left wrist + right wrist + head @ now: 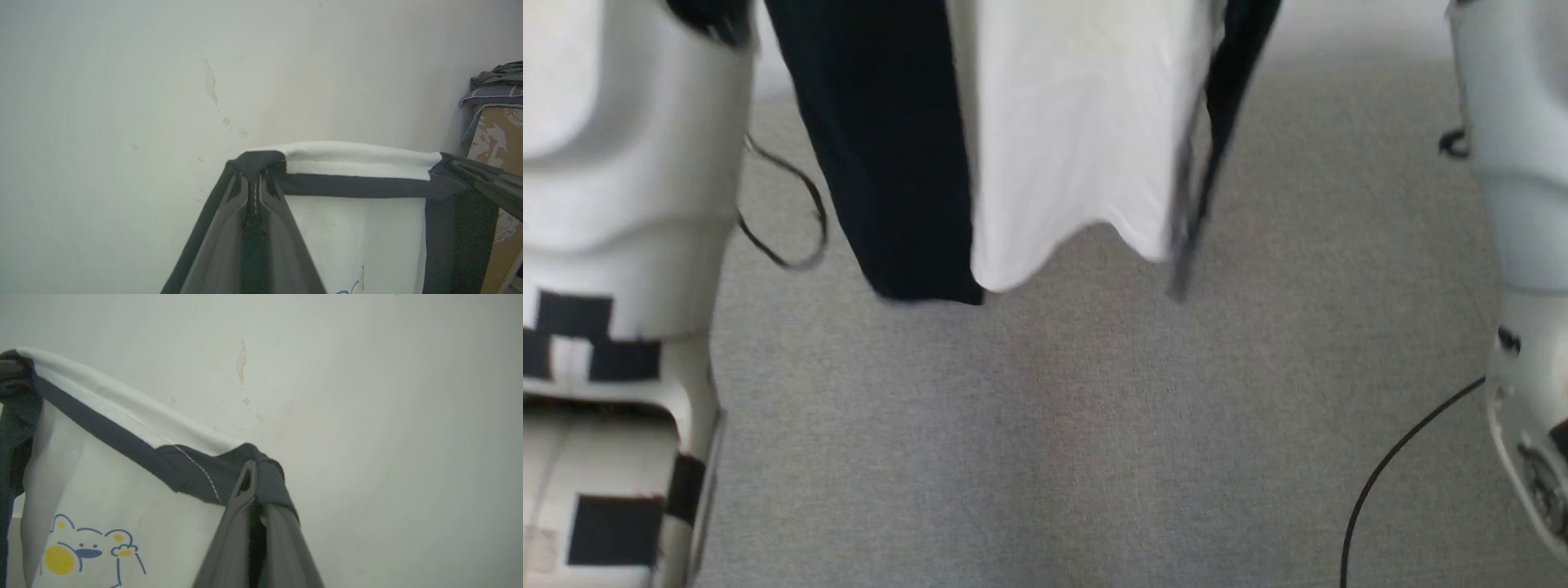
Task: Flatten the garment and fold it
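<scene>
The garment [1078,147] hangs in the air above the table top, its white body between two black sleeves, the hem swinging free. In the left wrist view my left gripper [255,175] is shut on a black top corner of the garment [359,245]. The top edge runs taut to the right, where my right gripper [482,177] pinches the other corner. The right wrist view has my right gripper [252,473] shut on black cloth of the garment [122,486]. A cartoon bear print [81,551] shows on the white front.
The grey table top lies under the hanging cloth. A black cable [1405,457] crosses it at the lower right. My pale forearms [621,204] [1519,204] flank the view. A plain wall [122,81] stands behind, with a cardboard box [494,134] topped by folded cloth at its right.
</scene>
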`<state>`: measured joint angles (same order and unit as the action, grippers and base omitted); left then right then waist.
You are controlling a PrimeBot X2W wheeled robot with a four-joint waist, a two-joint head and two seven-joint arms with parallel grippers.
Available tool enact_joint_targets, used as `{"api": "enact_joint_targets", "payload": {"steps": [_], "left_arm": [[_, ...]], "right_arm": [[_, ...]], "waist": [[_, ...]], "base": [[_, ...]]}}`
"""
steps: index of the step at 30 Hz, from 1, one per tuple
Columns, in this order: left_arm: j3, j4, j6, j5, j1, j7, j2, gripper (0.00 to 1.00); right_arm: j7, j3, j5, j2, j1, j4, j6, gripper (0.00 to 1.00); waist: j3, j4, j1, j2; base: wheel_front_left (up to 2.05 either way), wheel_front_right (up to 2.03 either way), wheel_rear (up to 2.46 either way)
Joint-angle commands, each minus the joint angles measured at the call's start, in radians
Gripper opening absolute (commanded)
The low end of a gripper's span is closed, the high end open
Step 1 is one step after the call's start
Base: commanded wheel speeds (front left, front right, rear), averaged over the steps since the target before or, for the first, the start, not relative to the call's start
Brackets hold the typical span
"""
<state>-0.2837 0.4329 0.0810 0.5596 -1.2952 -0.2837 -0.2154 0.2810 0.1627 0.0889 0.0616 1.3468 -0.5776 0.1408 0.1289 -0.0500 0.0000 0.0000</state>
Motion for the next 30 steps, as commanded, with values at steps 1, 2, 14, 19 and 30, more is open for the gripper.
{"api": "enact_joint_targets", "payload": {"steps": [1, 2, 14, 19, 30], "left_arm": [[0.019, 0.021, 0.021, -0.015, -0.037, 0.014, -0.033, 0.0], [0.017, 0.028, 0.02, -0.021, -0.061, 0.02, -0.034, 0.0], [0.048, 0.098, 0.02, -0.055, -0.313, 0.197, -0.026, 0.0], [0.037, 0.126, 0.003, -0.064, -0.374, 0.257, -0.005, 0.0], [0.019, 0.166, 0.015, -0.121, -0.49, 0.415, -0.001, 0.0]], "right_arm": [[-0.006, -0.022, -0.02, 0.021, 0.028, -0.025, -0.01, 0.0], [-0.01, -0.026, -0.028, 0.017, 0.048, -0.038, -0.01, 0.0], [-0.132, -0.176, -0.156, -0.008, 0.28, -0.121, -0.01, 0.0], [-0.187, -0.195, -0.17, -0.011, 0.35, -0.16, -0.01, 0.0], [-0.34, -0.192, -0.258, -0.011, 0.48, -0.19, -0.01, 0.0]], "waist": [[0.046, -0.024, 0.0, 0.0], [0.064, -0.027, 0.0, 0.0], [0.287, -0.033, 0.0, 0.0], [0.357, -0.019, 0.0, 0.0], [0.503, -0.022, 0.0, 0.0]], "base": [[0.0, 0.0, 0.0], [0.0, 0.0, 0.0], [0.0, 0.0, 0.0], [0.0, 0.0, 0.0], [0.0, 0.0, 0.0]]}}
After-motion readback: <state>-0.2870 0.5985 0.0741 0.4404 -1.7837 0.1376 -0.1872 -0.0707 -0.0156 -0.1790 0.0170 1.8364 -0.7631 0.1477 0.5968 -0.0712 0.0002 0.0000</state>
